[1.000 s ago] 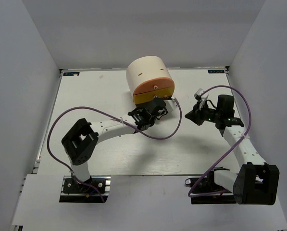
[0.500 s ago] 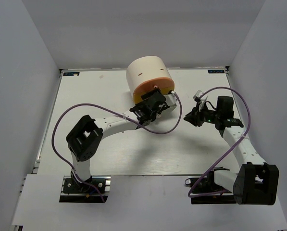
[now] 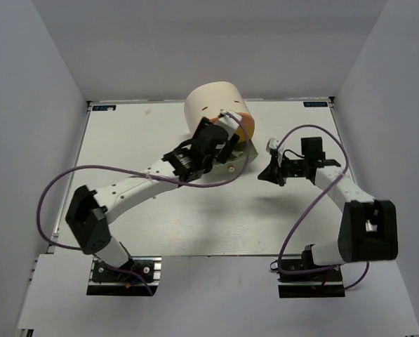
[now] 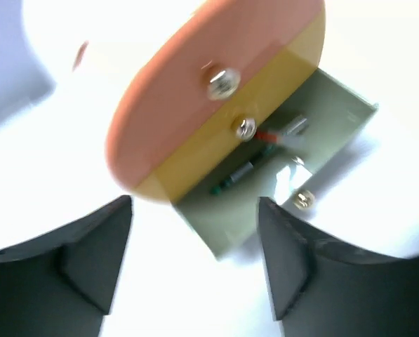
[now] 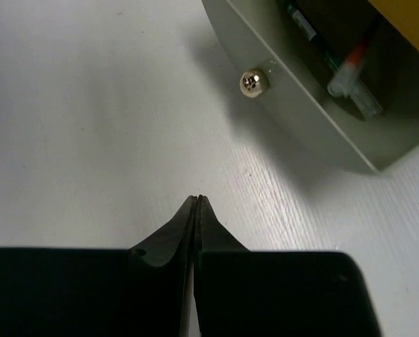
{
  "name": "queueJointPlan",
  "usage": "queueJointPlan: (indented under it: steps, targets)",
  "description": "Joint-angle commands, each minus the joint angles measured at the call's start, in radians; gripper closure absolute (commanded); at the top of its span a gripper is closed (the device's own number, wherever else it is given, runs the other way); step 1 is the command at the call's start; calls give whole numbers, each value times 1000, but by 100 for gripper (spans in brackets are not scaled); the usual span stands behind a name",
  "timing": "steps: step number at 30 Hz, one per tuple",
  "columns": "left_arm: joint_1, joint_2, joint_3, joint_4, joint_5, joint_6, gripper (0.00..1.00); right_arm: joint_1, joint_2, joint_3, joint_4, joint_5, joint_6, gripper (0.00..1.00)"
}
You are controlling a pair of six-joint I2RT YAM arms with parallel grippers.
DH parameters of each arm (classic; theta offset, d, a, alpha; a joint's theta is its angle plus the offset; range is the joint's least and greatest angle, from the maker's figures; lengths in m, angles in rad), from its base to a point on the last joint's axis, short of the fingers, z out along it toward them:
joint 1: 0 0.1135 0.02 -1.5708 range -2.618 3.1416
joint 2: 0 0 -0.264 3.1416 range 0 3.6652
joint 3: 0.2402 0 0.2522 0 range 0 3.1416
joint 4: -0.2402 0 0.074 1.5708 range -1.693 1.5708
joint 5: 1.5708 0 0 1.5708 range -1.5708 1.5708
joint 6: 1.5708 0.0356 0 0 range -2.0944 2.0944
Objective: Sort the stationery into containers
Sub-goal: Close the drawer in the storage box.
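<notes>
The cream cabinet (image 3: 210, 102) stands at the back centre of the table. In the left wrist view its orange drawer (image 4: 195, 77) and yellow drawer (image 4: 195, 165) are pushed in. The grey-green drawer (image 4: 227, 225) below them is pulled out. Inside it lie a thin dark pen (image 4: 236, 175) and a thin red pen (image 4: 269, 136). My left gripper (image 4: 195, 203) hangs open in front of the drawers, holding nothing. My right gripper (image 5: 197, 201) is shut and empty, its tip over the table just short of the grey-green drawer's knob (image 5: 254, 82). The same dark pen (image 5: 304, 28) and red pen (image 5: 353, 67) show there.
The left arm (image 3: 139, 186) reaches diagonally across the table's middle to the cabinet, trailing a purple cable. The right arm (image 3: 335, 186) comes in from the right, with its gripper (image 3: 265, 174) beside the open drawer. White walls close in the table on three sides.
My left gripper has opened and moved up and back over the cabinet's front. My right gripper has stayed shut and swung left toward the open grey-green drawer.
</notes>
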Motion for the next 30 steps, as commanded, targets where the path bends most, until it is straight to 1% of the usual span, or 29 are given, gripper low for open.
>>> queueJointPlan:
  steps: [1,2,3,4,5,6,7,10,13,14,18,19,22,30]
  targets:
    - [9,-153,-61,-163,-19,-329,16,54,97,108,-38,-6,-132,100]
    - [9,-221,-129,-172,-19,-376,10,80,116,155,-38,46,-132,100]
    - [9,-260,-170,-172,-19,-469,0,91,164,171,-32,62,-130,100]
    - [9,-298,-255,-172,-19,-519,0,99,182,199,-32,95,-126,100]
    - [9,-337,-300,-172,-28,-568,0,123,194,223,-24,112,-123,100]
    - [9,-413,-344,-172,-28,-606,0,131,234,231,14,147,-100,100]
    - [9,-447,-424,-172,-28,-678,0,140,240,243,29,193,-72,100]
    - [9,-558,-542,-183,-28,-813,0,180,275,259,91,273,-34,100]
    - [9,-625,-618,-206,-19,-884,0,214,289,251,155,335,-2,100]
    - [9,-662,-630,-206,-19,-893,0,221,288,245,164,347,3,100]
    - [9,-717,-662,-232,-40,-932,0,258,280,193,259,425,32,100]
    - [9,-718,-672,-241,-40,-943,0,274,272,165,331,465,42,100]
    - [9,-727,-684,-251,-49,-955,0,304,275,154,385,520,45,100]
    - [9,-736,-711,-251,-40,-996,0,346,305,150,466,554,25,100]
